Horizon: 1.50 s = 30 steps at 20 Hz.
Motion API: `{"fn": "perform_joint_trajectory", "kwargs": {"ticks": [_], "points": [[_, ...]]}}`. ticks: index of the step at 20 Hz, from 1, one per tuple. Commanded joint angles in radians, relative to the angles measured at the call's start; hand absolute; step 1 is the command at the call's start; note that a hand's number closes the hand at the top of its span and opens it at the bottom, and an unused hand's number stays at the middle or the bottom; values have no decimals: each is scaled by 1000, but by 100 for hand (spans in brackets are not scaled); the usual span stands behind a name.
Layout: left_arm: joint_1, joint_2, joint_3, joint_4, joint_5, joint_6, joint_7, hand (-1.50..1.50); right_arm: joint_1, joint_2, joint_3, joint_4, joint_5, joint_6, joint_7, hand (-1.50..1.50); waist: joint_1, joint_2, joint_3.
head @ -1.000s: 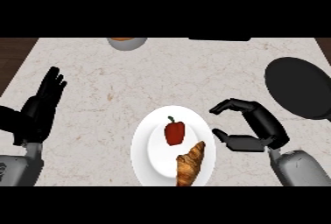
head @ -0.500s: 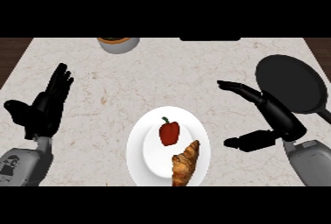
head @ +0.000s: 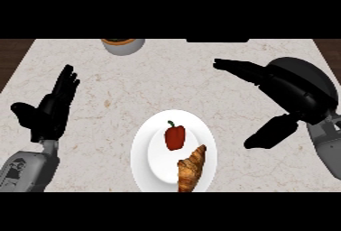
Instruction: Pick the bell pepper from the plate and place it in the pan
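Observation:
A red bell pepper with a dark stem lies on the white plate at the counter's near middle, with nothing touching it. The black pan sits at the right, partly hidden by my right hand. That hand is open and spread wide, its fingers pointing up and left and its thumb reaching down towards the plate's right side. It stays well to the right of the pepper. My left hand rests open at the left edge, fingers up.
A golden croissant shares the plate, just below and right of the pepper. A grey bowl with orange contents stands at the counter's far edge. A dark object shows at the far middle.
My right hand went from curled beside the plate to spread wide, and moved up and right over the pan. The pepper and the croissant stay on the plate.

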Motion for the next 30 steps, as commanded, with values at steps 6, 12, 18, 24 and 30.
{"fn": "perform_joint_trajectory", "kwargs": {"ticks": [6, 12, 18, 24, 30], "points": [[9, -56, -4, -41, -49, 21, 33, 0, -194, 225, 61, 97, 139, 34, 169, -150, 10, 3, 1], [60, -43, 25, -47, -43, -42, -14, 0, -183, 339, 78, 109, 90, 115, 186, -150, 7, 2, 1], [9, -60, 58, -25, -66, -42, 23, 0, -138, 395, 103, 14, 151, 186, 354, -150, -1, 0, 1], [-46, -44, 111, 16, -70, -79, 54, 0, -86, 471, 115, 3, 259, 174, 417, -150, -4, 2, 1], [12, -71, 98, -36, -95, -90, 36, 0, -118, 472, 82, 227, 385, 157, 286, -150, 6, 4, 2]]}}
